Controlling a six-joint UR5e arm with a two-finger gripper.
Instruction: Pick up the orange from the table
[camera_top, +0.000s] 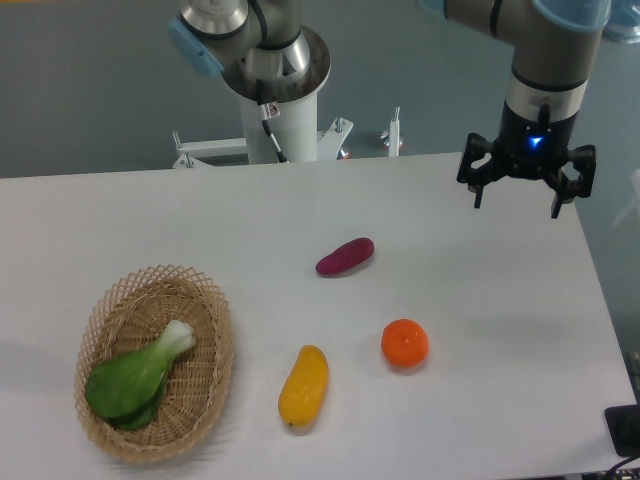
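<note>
The table (200, 220) looks smooth, matt and white. At near left the basket (215, 345) is woven wicker — rough, pale straw. The orange (405, 343) has a faintly dimpled, slightly shiny skin; the yellow fruit (304, 385) looks waxy-smooth. The far-right gripper (516, 202) is matt black, under a brushed-metal arm section (545, 60).
</note>
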